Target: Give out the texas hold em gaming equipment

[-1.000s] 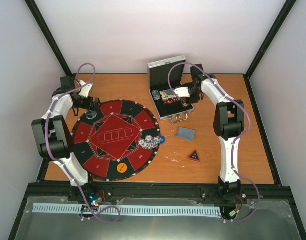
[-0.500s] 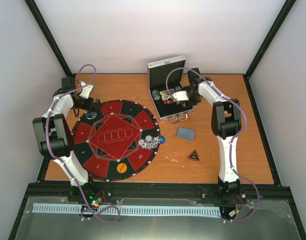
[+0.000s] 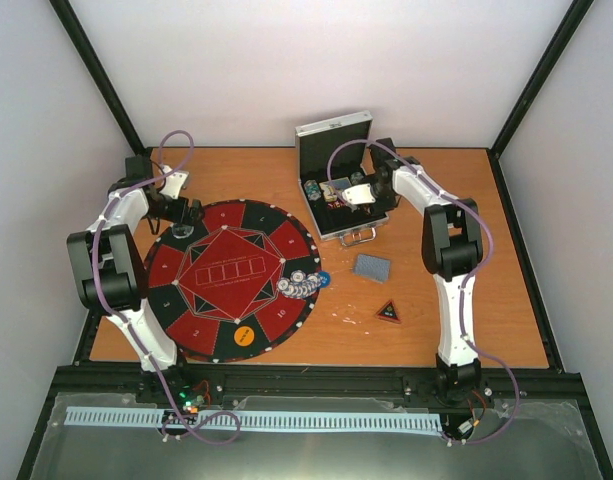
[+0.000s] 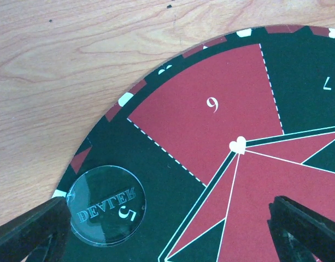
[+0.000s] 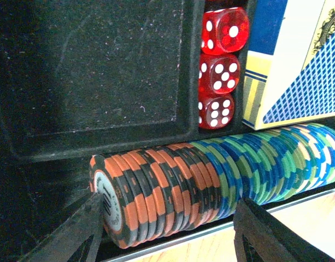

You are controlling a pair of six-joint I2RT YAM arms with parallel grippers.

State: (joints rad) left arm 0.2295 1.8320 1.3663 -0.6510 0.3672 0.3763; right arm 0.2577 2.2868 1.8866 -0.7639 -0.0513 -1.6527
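Left side first. In the wrist view the left pincer only shows as two dark fingertips poking in at the bottom corners, the rest cut off. It's spread wide and holds nothing. It hangs over the far-left rim of the round mat. The clear disc lies flat on the mat just inside the finger at the left of that view. I can't tell if they actually touch. The print on the disc reads mirrored.

From the top camera, well off to that pincer's right, a loose bunch of poker chips sits on the mat's right edge, too small to count. A yellow disc lies on the mat's near edge. Over towards the right arm, the playing cards and the triangle marker lie on the bare table.

The right pincer is down inside the open case, and the top view hides its tips. In its own camera the fingers stand apart, straddling a row of chips on edge: the orange-and-black chips sit between them, with one finger close against the end chip. The blue and green chips run on past the other finger and out of frame. Not clamped as far as I can see. Beyond the fingertips are three red dice and a card box, cropped by the frame.
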